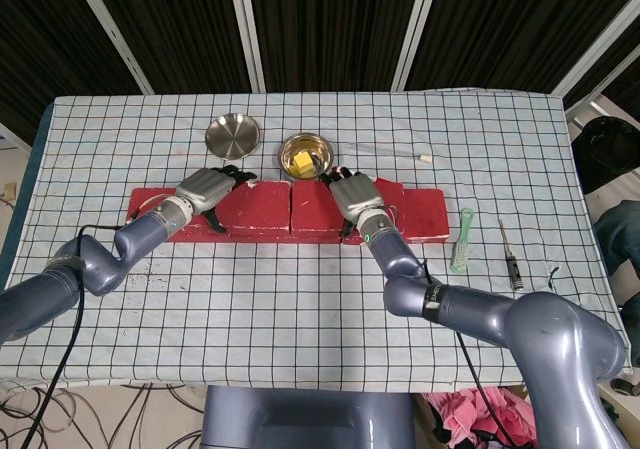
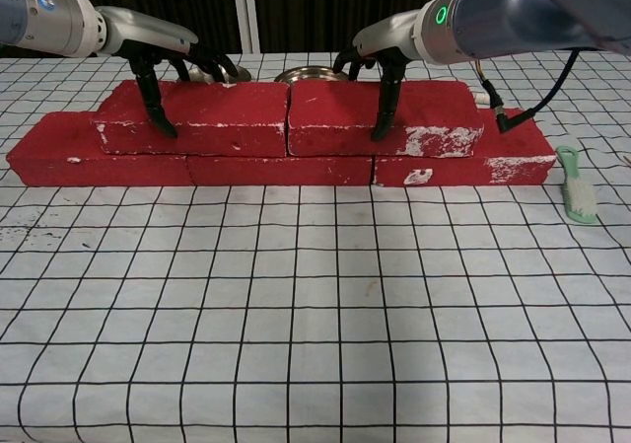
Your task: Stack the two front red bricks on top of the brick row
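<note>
Three red bricks form the bottom row (image 2: 276, 170) across the table. Two more red bricks lie end to end on top of it. My left hand (image 2: 163, 53) grips the left upper brick (image 2: 217, 117), thumb down its front face and fingers over the back. My right hand (image 2: 389, 43) grips the right upper brick (image 2: 335, 117) the same way. In the head view the left hand (image 1: 205, 189) and right hand (image 1: 352, 194) lie flat over the bricks' tops, and the row's right end (image 1: 425, 214) sticks out past them.
Behind the bricks stand an empty steel bowl (image 1: 233, 134) and a bowl with something yellow (image 1: 305, 153). A green brush (image 2: 577, 191) lies right of the row, a small tool (image 1: 511, 259) further right. A thin white stick (image 1: 390, 151) lies at the back.
</note>
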Action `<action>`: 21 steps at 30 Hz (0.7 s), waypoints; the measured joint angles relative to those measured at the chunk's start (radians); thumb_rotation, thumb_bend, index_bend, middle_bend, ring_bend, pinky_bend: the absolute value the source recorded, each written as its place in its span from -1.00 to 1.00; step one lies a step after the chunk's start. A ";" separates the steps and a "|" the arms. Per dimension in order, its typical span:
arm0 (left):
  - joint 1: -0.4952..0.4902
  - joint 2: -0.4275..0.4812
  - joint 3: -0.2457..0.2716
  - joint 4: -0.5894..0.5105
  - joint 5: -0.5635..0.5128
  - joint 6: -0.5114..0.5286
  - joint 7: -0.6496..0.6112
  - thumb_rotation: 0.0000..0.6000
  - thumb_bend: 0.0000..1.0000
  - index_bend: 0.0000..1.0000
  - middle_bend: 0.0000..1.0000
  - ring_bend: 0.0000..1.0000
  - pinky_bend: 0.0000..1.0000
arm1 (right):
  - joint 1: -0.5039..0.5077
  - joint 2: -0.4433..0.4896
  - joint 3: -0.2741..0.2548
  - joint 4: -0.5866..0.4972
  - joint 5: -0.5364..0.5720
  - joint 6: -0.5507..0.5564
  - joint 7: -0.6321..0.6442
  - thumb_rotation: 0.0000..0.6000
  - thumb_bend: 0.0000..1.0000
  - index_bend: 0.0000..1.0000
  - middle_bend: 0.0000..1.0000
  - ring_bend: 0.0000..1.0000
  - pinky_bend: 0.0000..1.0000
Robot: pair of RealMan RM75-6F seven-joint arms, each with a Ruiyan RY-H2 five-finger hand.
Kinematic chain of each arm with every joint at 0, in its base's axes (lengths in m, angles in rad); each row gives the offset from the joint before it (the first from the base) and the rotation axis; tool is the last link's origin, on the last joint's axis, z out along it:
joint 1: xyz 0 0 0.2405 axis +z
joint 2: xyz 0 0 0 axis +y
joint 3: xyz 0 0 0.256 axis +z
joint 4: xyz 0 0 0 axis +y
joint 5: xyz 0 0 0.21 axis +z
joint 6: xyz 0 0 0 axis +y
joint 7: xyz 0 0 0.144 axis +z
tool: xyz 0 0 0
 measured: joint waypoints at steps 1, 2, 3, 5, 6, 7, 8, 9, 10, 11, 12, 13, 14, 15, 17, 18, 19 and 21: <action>0.000 0.000 0.000 0.000 -0.001 0.000 0.001 1.00 -1.00 -0.90 -0.79 -1.00 -0.69 | 0.000 0.000 0.000 -0.001 0.000 0.000 0.000 1.00 -1.00 -0.99 -0.87 -1.00 -0.67; 0.001 0.001 -0.001 -0.001 -0.001 0.000 0.001 1.00 -1.00 -0.90 -0.79 -1.00 -0.69 | 0.000 0.001 -0.001 -0.001 0.001 0.001 0.000 1.00 -1.00 -0.99 -0.87 -1.00 -0.67; 0.001 0.002 -0.002 -0.003 -0.002 0.000 0.002 1.00 -1.00 -0.90 -0.79 -1.00 -0.69 | 0.000 0.001 -0.001 -0.002 0.001 0.002 -0.001 1.00 -1.00 -0.99 -0.87 -1.00 -0.67; 0.001 0.004 -0.003 -0.005 -0.002 0.001 0.004 1.00 -1.00 -0.90 -0.79 -1.00 -0.69 | 0.000 0.003 -0.002 -0.004 0.001 0.005 -0.001 1.00 -1.00 -0.99 -0.87 -1.00 -0.67; 0.002 0.005 -0.004 -0.007 -0.003 0.002 0.005 1.00 -1.00 -0.90 -0.79 -1.00 -0.69 | 0.000 0.004 -0.002 -0.006 0.001 0.006 -0.001 1.00 -1.00 -0.99 -0.87 -1.00 -0.67; 0.002 0.006 -0.005 -0.009 -0.003 0.002 0.006 1.00 -1.00 -0.90 -0.79 -1.00 -0.69 | 0.000 0.004 -0.001 -0.007 0.001 0.006 -0.001 1.00 -1.00 -0.99 -0.87 -1.00 -0.67; 0.002 0.007 -0.005 -0.011 -0.004 0.002 0.006 1.00 -1.00 -0.90 -0.79 -1.00 -0.69 | 0.000 0.005 -0.001 -0.009 0.001 0.006 -0.001 1.00 -1.00 -0.99 -0.87 -1.00 -0.67; 0.002 0.009 -0.006 -0.013 -0.005 0.001 0.008 1.00 -1.00 -0.90 -0.79 -1.00 -0.69 | 0.000 0.007 -0.002 -0.010 0.001 0.006 -0.002 1.00 -1.00 -0.99 -0.87 -1.00 -0.67; 0.002 0.010 -0.006 -0.015 -0.006 0.000 0.010 1.00 -1.00 -0.90 -0.79 -1.00 -0.69 | 0.000 0.007 -0.003 -0.012 0.002 0.006 -0.002 1.00 -1.00 -0.99 -0.87 -1.00 -0.68; 0.002 0.011 -0.006 -0.016 -0.007 -0.002 0.011 1.00 -1.00 -0.90 -0.79 -1.00 -0.69 | 0.000 0.007 -0.003 -0.012 0.002 0.007 -0.003 1.00 -1.00 -1.00 -0.87 -1.00 -0.69; 0.003 0.012 -0.006 -0.018 -0.010 -0.004 0.013 1.00 -1.00 -0.90 -0.79 -1.00 -0.69 | 0.000 0.007 -0.003 -0.012 0.001 0.009 -0.003 1.00 -1.00 -1.00 -0.87 -1.00 -0.70; 0.003 0.014 -0.007 -0.019 -0.011 -0.004 0.015 1.00 -1.00 -0.90 -0.79 -1.00 -0.69 | 0.000 0.007 -0.003 -0.013 0.001 0.011 -0.003 1.00 -1.00 -1.00 -0.87 -1.00 -0.70; 0.004 0.015 -0.008 -0.021 -0.013 -0.004 0.016 1.00 -1.00 -0.90 -0.79 -1.00 -0.69 | 0.000 0.006 -0.003 -0.013 0.001 0.012 -0.003 1.00 -1.00 -1.00 -0.88 -1.00 -0.70; 0.005 0.016 -0.009 -0.023 -0.015 -0.005 0.019 1.00 -1.00 -0.90 -0.79 -1.00 -0.69 | 0.000 0.005 -0.002 -0.013 0.000 0.012 -0.003 1.00 -1.00 -1.00 -0.88 -1.00 -0.70; 0.005 0.018 -0.010 -0.024 -0.017 -0.006 0.023 1.00 -1.00 -0.90 -0.79 -1.00 -0.69 | 0.000 0.005 -0.002 -0.012 0.001 0.010 -0.003 1.00 -1.00 -1.00 -0.88 -1.00 -0.70; 0.006 0.019 -0.011 -0.025 -0.019 -0.006 0.026 1.00 -1.00 -0.90 -0.79 -1.00 -0.70 | 0.001 0.005 -0.003 -0.012 0.001 0.008 -0.004 1.00 -1.00 -1.00 -0.88 -1.00 -0.70; 0.006 0.020 -0.012 -0.026 -0.021 -0.006 0.028 1.00 -1.00 -0.91 -0.79 -1.00 -0.70 | 0.001 0.005 -0.004 -0.011 0.002 0.006 -0.004 1.00 -1.00 -1.00 -0.88 -1.00 -0.70; 0.007 0.022 -0.014 -0.027 -0.026 -0.007 0.033 1.00 -1.00 -0.91 -0.79 -1.00 -0.71 | 0.001 0.006 -0.006 -0.011 0.005 0.002 -0.005 1.00 -1.00 -1.00 -0.88 -1.00 -0.70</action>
